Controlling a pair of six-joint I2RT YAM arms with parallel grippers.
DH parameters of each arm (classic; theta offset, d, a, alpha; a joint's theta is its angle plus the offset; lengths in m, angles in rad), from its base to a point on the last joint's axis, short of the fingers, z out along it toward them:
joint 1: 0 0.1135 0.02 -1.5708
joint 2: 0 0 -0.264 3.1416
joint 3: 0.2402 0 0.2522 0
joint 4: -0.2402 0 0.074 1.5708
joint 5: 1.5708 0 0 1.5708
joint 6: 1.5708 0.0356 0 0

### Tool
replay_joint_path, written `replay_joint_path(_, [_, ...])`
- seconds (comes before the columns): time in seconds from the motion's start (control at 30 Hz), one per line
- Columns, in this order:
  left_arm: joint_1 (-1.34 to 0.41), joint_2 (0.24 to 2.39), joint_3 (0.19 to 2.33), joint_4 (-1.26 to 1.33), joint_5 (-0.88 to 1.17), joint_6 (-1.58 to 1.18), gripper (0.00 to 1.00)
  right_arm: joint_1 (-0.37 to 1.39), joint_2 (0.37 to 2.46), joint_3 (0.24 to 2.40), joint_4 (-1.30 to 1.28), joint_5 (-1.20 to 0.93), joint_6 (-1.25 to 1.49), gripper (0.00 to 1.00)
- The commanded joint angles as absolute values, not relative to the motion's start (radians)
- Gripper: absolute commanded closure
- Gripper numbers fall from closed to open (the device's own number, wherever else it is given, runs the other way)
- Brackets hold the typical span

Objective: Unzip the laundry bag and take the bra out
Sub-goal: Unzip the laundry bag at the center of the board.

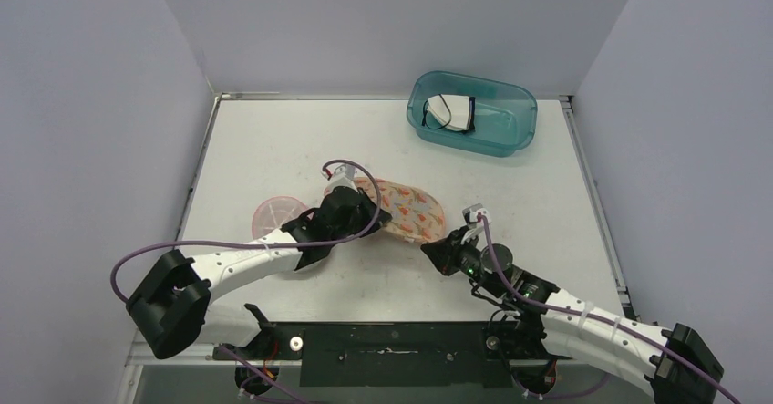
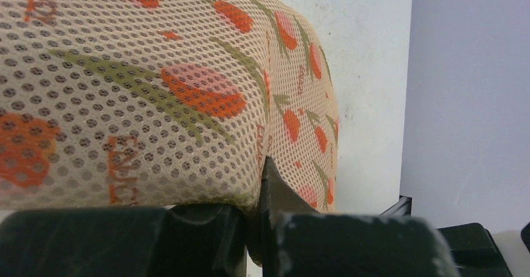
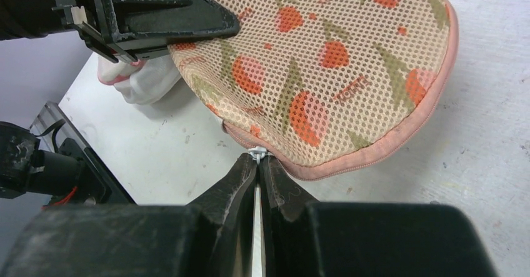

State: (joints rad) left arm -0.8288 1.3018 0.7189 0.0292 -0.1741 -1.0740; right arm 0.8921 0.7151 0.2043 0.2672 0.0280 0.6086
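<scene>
Right tool [image 3: 258, 166] pinches zipper pull [image 3: 257, 154]; left tool [image 2: 253, 207] grips laundry bag [image 2: 156, 89].

White scuffed table [image 1: 273, 139]; 3 plain grey walls [image 1: 383, 21] enclose it.

Both arms are the same build, white tubular links with black joint housings: left arm [image 1: 242, 263], right arm [image 1: 592, 326]. A purple cable [image 1: 146, 249] loops loose off each one, with a white connector at the wrist. Green LED [image 1: 468, 263] lit on the right wrist. Black base plate [image 1: 392, 354] with a silver bolt [image 1: 294, 341]. Right gripper [image 3: 258, 159] fingers [image 3: 231, 186] are black and tapered, edges scuffed.
</scene>
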Motion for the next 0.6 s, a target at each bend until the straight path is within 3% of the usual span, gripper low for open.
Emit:
replay_joint_path(0.0, [-0.814, 1.319, 0.689, 0.241, -0.129, -1.009, 0.92, 0.891, 0.688, 0.161, 0.268, 0.073, 0.585, 0.95])
replay_joint_path(0.13, [-0.815, 1.326, 0.702, 0.252, -0.126, -0.988, 0.27, 0.893, 0.686, 0.132, 0.319, 0.052, 0.604, 0.95])
replay_joint_path(0.2, [-0.815, 1.319, 0.714, 0.199, -0.128, -0.991, 0.05, 0.894, 0.693, 0.124, 0.342, 0.045, 0.617, 0.95])
replay_joint_path(0.57, [-0.925, 1.137, 0.543, 0.006, -0.157, -1.184, 0.04, 0.952, 0.860, 0.170, 0.431, 0.020, 0.639, 0.95])
